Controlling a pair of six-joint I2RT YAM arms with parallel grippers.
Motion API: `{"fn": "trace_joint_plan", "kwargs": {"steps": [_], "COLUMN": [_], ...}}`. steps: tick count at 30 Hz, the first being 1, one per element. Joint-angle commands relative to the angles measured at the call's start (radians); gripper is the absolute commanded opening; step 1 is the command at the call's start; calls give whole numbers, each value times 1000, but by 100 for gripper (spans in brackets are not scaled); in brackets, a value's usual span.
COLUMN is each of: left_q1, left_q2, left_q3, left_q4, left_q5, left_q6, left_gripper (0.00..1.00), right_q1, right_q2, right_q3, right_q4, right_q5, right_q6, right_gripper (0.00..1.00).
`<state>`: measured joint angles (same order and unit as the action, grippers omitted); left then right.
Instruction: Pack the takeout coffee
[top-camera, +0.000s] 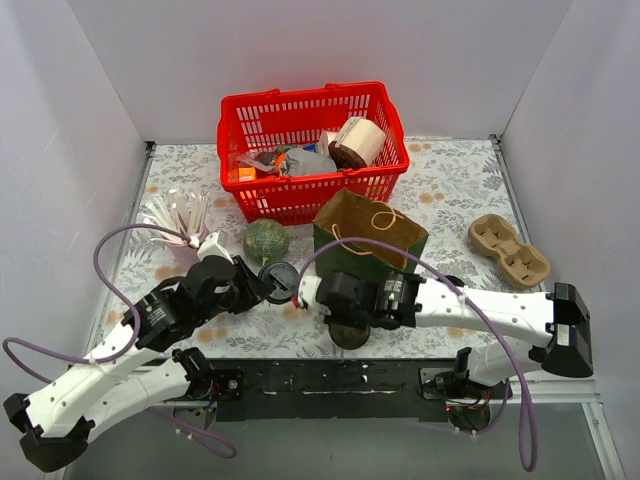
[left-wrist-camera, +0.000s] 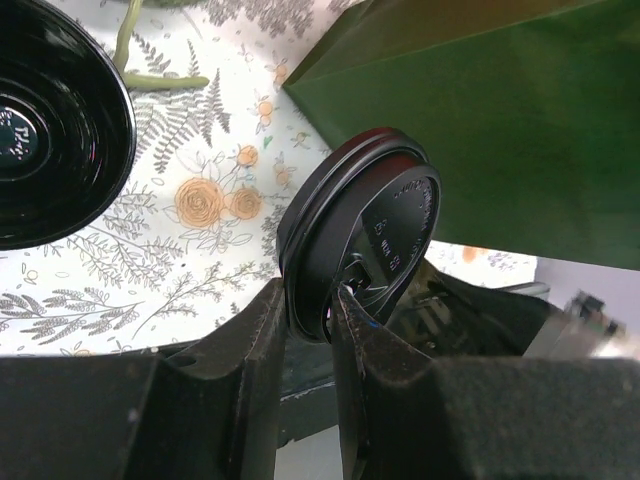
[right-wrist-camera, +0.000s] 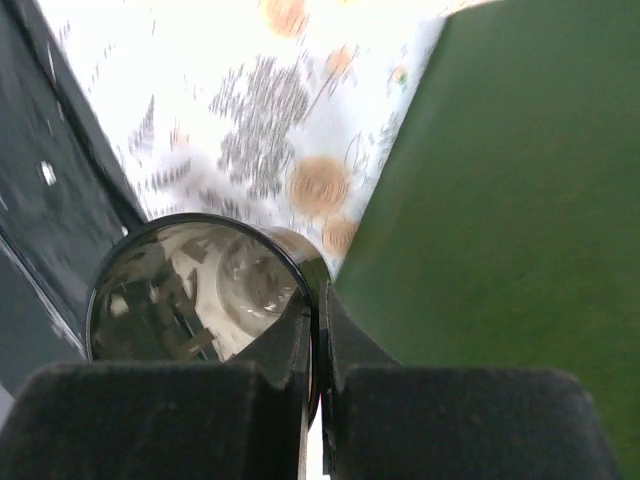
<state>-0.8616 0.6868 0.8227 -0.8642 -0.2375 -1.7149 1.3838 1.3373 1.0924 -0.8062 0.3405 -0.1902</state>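
L arm (top-camera: 100, 388) & R arm (top-camera: 495, 310) are being shown as white tubular links w/ black joint housings btwn them. The R arm's outer elbow is being capped by a large black block. A purple cable (top-camera: 98, 262) is being looped loosely along the L arm. A 2nd purple cable (top-camera: 522, 400) is being run along the R arm, from wrist end to base. Both bases are being carried on a black rail (top-camera: 330, 382) across the front, dotted w/ small pale specks, poss. screws. In both wrist views the jaws are being seen as matte black & blocky, w/ flat inner faces.
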Motion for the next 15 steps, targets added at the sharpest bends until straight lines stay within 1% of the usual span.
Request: {"fn": "trace_joint_plan", "kwargs": {"steps": [1, 2, 3, 5, 8, 9, 11, 14, 15], "left_q1": [-2, -2, -2, -2, -2, -2, -2, -2, -2], "left_q2": [-92, -108, -122, -159, -208, -219, -236, -231, -227], "left_q3": [44, 47, 52, 76, 87, 87, 85, 78, 67], "left_q4": [-22, -33, -45, -80, -79, -72, -59, -36, -27], "left_q5": [-80, -107, -124, -154, -160, -151, -137, -80, -44], "left_q6": [-5, -11, -17, -34, -17, 6, 29, 58, 67], "left_gripper": [0, 0, 0, 0, 0, 0, 0, 0, 0], "right_q1": [-107, -118, -130, -153, -164, -164, -164, -164, -164], "right_q2": [42, 74, 89, 138, 180, 186, 200, 215, 223], "right_q3": [112, 113, 116, 129, 141, 139, 132, 83, 78], "right_q4": [131, 153, 186, 200, 248, 271, 352, 470, 478], "right_q5": [-112, -118, -112, -130, -123, -109, -89, -51, -44], "right_q6": [244, 292, 316, 359, 440, 478, 503, 546, 557], "right_gripper": [1, 1, 1, 1, 1, 1, 1, 1, 1]}}
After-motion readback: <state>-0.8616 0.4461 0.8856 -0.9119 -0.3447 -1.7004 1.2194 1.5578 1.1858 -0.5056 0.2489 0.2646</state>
